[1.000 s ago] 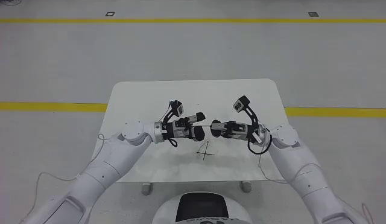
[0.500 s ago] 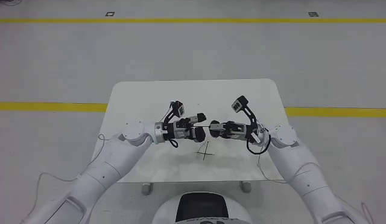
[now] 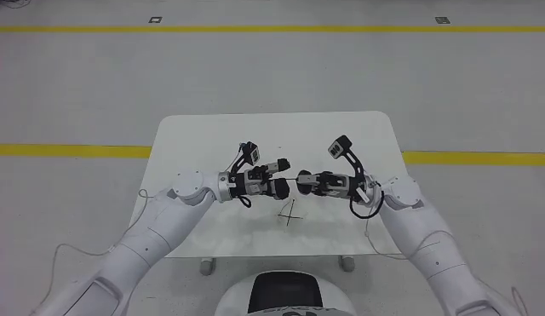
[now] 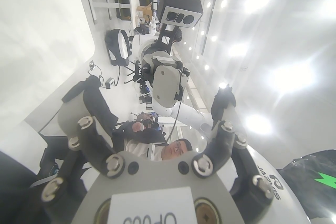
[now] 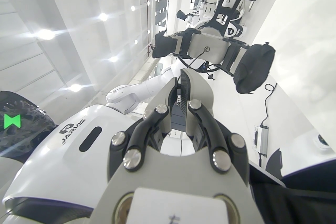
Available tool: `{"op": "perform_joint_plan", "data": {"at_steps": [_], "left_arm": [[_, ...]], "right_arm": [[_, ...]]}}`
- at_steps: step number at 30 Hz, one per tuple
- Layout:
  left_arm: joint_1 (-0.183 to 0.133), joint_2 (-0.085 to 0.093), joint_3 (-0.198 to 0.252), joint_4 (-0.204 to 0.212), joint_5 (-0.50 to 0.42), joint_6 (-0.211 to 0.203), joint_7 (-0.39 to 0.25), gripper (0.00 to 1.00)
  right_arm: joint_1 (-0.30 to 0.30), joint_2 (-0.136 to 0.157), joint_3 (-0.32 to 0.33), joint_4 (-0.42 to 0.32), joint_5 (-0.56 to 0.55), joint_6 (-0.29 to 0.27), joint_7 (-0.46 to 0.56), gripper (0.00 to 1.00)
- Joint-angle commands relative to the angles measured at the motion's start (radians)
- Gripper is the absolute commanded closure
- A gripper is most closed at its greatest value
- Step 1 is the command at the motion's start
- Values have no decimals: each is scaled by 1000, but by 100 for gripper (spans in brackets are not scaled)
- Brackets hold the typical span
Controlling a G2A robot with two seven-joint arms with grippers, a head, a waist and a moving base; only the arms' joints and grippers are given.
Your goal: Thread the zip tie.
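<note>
Above the middle of the white table point(image 3: 192, 137), the left gripper point(image 3: 280, 186) and the right gripper point(image 3: 303, 181) face each other nose to nose. In the top view the left arm stretches in from 8 o'clock and the right arm from 4 o'clock. The left gripper has its jaws spread wide: in its own wrist view the two black-padded fingers point(image 4: 90, 93) stand well apart, with the right gripper seen head-on in the gap between them. The right gripper has its fingers point(image 5: 185, 83) drawn together, pinched on the zip tie point(image 3: 292, 180). This is a thin dark strip that bridges the short gap between the two grippers, held clear of the tabletop and running from 3 o'clock toward 9 o'clock. Its free end points into the left gripper's open mouth; whether it touches anything there I cannot tell. On the table, at 6 o'clock from where the grippers meet, a small black cross point(image 3: 290, 215) is marked
</note>
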Motion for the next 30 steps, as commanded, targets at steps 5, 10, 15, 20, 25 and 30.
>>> {"op": "perform_joint_plan", "data": {"at_steps": [5,10,15,20,25,30], "left_arm": [[0,-2,-2,1,1,2,-4,0],[1,-3,-4,2,-1,1,-6,0],[1,-4,-6,3,-2,2,-9,0],[2,-5,-8,4,-2,4,-11,0],[3,-5,-12,5,-4,4,-10,0],[3,-5,-15,4,-1,6,-11,0]], "right_arm": [[-2,1,0,-4,1,0,6,100],[2,0,-8,2,0,0,6,100],[7,0,-14,7,2,0,6,100],[9,1,-16,10,1,0,7,100],[11,3,-20,11,-2,0,9,100],[11,5,-21,8,-3,0,10,100]]}}
